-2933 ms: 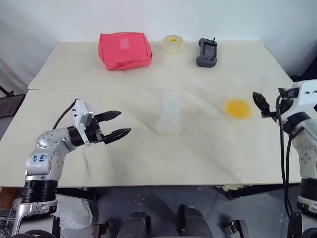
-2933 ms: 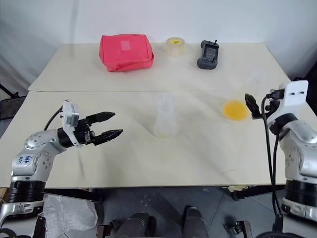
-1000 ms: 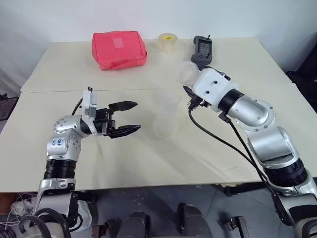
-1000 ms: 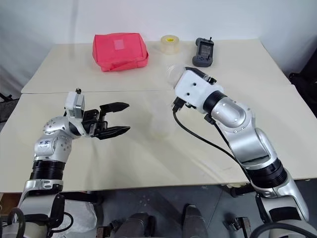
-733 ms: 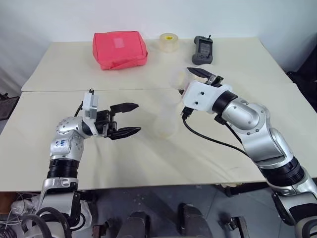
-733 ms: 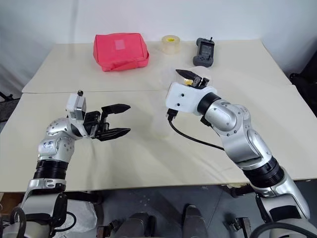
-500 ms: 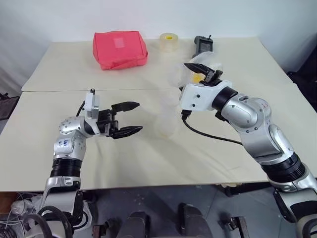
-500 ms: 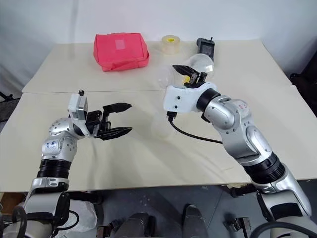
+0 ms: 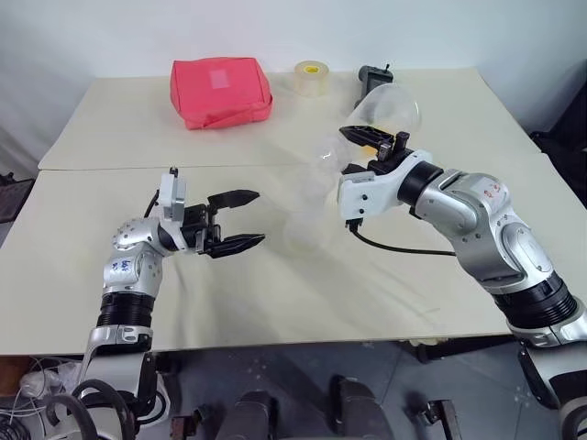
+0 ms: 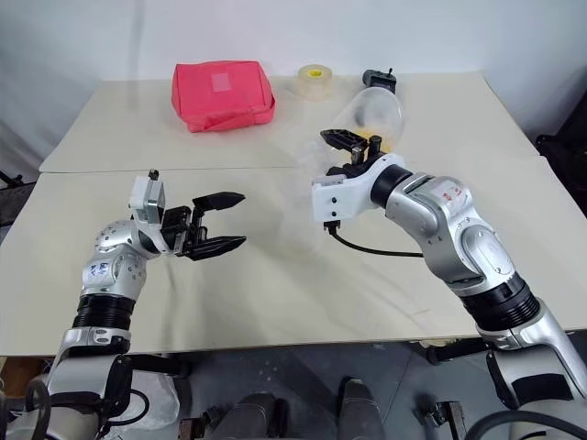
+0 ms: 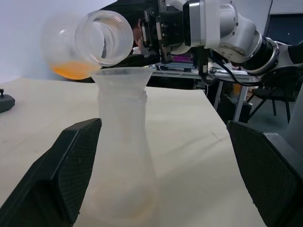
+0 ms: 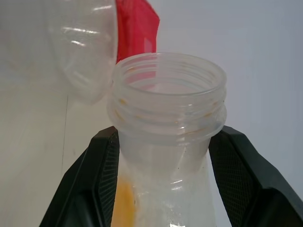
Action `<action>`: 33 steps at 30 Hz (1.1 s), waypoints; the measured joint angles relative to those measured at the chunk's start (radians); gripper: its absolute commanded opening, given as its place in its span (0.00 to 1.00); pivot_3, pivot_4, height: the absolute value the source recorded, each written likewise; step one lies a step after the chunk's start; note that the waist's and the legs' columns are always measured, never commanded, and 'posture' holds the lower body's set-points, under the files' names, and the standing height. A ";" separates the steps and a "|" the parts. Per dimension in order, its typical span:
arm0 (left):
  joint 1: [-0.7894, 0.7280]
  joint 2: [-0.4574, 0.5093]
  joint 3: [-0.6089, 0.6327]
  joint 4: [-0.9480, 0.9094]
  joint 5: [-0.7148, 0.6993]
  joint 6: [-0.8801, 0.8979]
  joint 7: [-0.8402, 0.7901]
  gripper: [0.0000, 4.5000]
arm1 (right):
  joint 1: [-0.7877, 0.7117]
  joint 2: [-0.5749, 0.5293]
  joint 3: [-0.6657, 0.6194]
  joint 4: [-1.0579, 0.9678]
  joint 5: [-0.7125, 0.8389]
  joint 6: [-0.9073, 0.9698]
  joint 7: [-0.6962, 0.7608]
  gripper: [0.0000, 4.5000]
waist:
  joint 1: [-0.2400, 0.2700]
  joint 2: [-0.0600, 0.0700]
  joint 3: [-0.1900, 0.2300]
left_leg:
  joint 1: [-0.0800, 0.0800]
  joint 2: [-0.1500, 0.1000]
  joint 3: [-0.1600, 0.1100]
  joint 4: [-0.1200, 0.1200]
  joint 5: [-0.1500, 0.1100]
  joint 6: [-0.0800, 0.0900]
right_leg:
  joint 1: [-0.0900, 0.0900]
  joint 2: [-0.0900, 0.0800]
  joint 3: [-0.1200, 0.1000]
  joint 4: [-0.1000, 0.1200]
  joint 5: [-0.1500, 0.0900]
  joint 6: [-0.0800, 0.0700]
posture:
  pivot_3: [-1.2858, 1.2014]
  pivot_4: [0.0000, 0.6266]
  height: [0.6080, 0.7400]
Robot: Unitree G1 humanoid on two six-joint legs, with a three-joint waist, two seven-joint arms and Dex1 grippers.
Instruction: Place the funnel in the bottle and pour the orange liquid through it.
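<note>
my flask (image 11: 90,40) and bottle (image 11: 124,161) look like clear glossy plastic, table (image 9: 385,293) matt, red pouch (image 9: 220,92) cloth.

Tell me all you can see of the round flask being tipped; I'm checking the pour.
The flask is clear, round-bellied glass or plastic with a threaded neck and open mouth. The right tool is shut on its neck and holds it on its side above the table, mouth just over the funnel that sits in the bottle. A little orange liquid pools in its belly. No stream shows.
</note>
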 measured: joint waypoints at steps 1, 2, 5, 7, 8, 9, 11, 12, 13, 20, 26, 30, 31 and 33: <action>-0.004 -0.001 0.000 0.000 0.000 -0.002 -0.001 1.00 | -0.007 0.000 0.000 0.008 -0.010 -0.010 0.000 0.53 | 0.000 0.000 0.000 | 0.000 0.000 0.000 0.000 0.000 0.000 | 0.000 0.000 0.000 0.000 0.000 0.000 | 0.52 0.24 1.00; -0.007 -0.001 0.000 0.000 0.001 -0.003 -0.001 1.00 | -0.010 0.000 -0.001 0.011 -0.014 -0.015 0.000 0.53 | 0.001 0.000 0.000 | 0.000 0.000 0.000 0.000 0.000 0.000 | 0.000 0.000 0.000 0.000 0.000 0.000 | 0.52 0.24 1.00; -0.009 -0.001 0.000 0.004 0.001 -0.004 -0.002 1.00 | -0.011 0.000 -0.003 0.020 -0.039 -0.036 0.001 0.53 | 0.000 0.000 0.000 | 0.000 0.000 0.000 0.000 0.000 0.000 | 0.000 0.000 0.000 0.000 0.000 0.000 | 0.52 0.24 1.00; -0.009 -0.002 0.000 0.008 0.001 -0.004 -0.002 1.00 | -0.011 0.000 -0.003 0.020 -0.053 -0.048 0.001 0.53 | 0.000 0.000 0.000 | 0.000 0.000 0.000 0.000 0.000 0.000 | 0.000 0.000 0.000 0.000 0.000 0.000 | 0.52 0.24 1.00; -0.010 -0.002 0.000 0.010 0.001 -0.004 -0.003 1.00 | -0.011 0.000 -0.004 0.020 -0.062 -0.057 0.001 0.53 | 0.000 0.000 0.000 | 0.000 0.000 0.000 0.000 0.000 0.000 | 0.000 0.000 0.000 0.000 0.000 0.000 | 0.52 0.24 1.00; -0.014 -0.004 0.000 0.016 0.001 -0.004 -0.003 1.00 | -0.011 0.000 -0.004 0.021 -0.075 -0.063 0.001 0.53 | 0.000 0.000 0.000 | 0.000 0.000 0.000 0.000 0.000 0.000 | 0.000 0.000 0.000 0.000 0.000 0.000 | 0.52 0.24 1.00; -0.020 -0.005 0.000 0.026 0.001 -0.005 -0.004 1.00 | -0.015 -0.002 -0.005 0.026 -0.094 -0.080 0.001 0.53 | 0.000 0.000 0.000 | 0.000 0.000 0.000 0.000 0.000 0.000 | 0.000 0.000 0.000 0.000 0.000 0.000 | 0.52 0.24 1.00; -0.023 -0.005 0.000 0.028 0.002 -0.005 -0.005 1.00 | -0.017 -0.002 -0.007 0.027 -0.098 -0.082 0.001 0.53 | 0.000 0.000 0.000 | 0.000 0.000 0.000 0.000 0.000 0.000 | 0.000 0.000 0.000 0.000 0.000 0.000 | 0.52 0.24 1.00; -0.024 -0.006 0.000 0.030 0.002 -0.005 -0.007 1.00 | -0.019 -0.002 -0.007 0.030 -0.106 -0.084 0.001 0.53 | 0.000 0.000 0.000 | 0.000 0.000 0.000 0.000 0.000 0.000 | 0.000 0.000 0.000 0.000 0.000 0.000 | 0.52 0.24 1.00; -0.025 -0.010 0.000 0.033 0.002 -0.012 -0.010 1.00 | -0.026 -0.010 -0.010 0.044 -0.160 -0.127 -0.002 0.53 | 0.000 0.000 0.000 | 0.000 0.000 0.000 0.000 0.000 0.000 | 0.000 0.000 0.000 0.000 0.000 0.000 | 0.52 0.24 1.00; -0.028 -0.010 0.000 0.035 0.002 -0.012 -0.010 1.00 | -0.050 -0.010 -0.011 0.056 -0.185 -0.152 -0.013 0.53 | 0.000 0.000 0.000 | 0.000 0.000 0.000 0.000 0.000 0.000 | 0.000 0.000 0.000 0.000 0.000 0.000 | 0.52 0.24 1.00; -0.033 -0.010 0.000 0.036 0.002 -0.012 -0.010 1.00 | -0.053 -0.009 -0.011 0.058 -0.196 -0.168 -0.018 0.53 | 0.000 0.000 0.000 | 0.000 0.000 0.000 0.000 0.000 0.000 | 0.000 0.000 0.000 0.000 0.000 0.000 | 0.52 0.24 1.00; -0.033 -0.010 0.000 0.036 0.002 -0.012 -0.010 1.00 | -0.053 -0.008 -0.012 0.058 -0.196 -0.168 -0.018 0.53 | 0.000 0.000 0.000 | 0.000 0.000 0.000 0.000 0.000 0.000 | 0.000 0.000 0.000 0.000 0.000 0.000 | 0.52 0.24 1.00; -0.033 -0.011 0.000 0.037 0.002 -0.012 -0.010 1.00 | -0.053 -0.004 -0.015 0.058 -0.196 -0.168 -0.018 0.53 | -0.001 0.000 0.000 | 0.000 0.000 0.000 0.000 0.000 0.000 | 0.000 0.000 0.000 0.000 0.000 0.000 | 0.52 0.24 1.00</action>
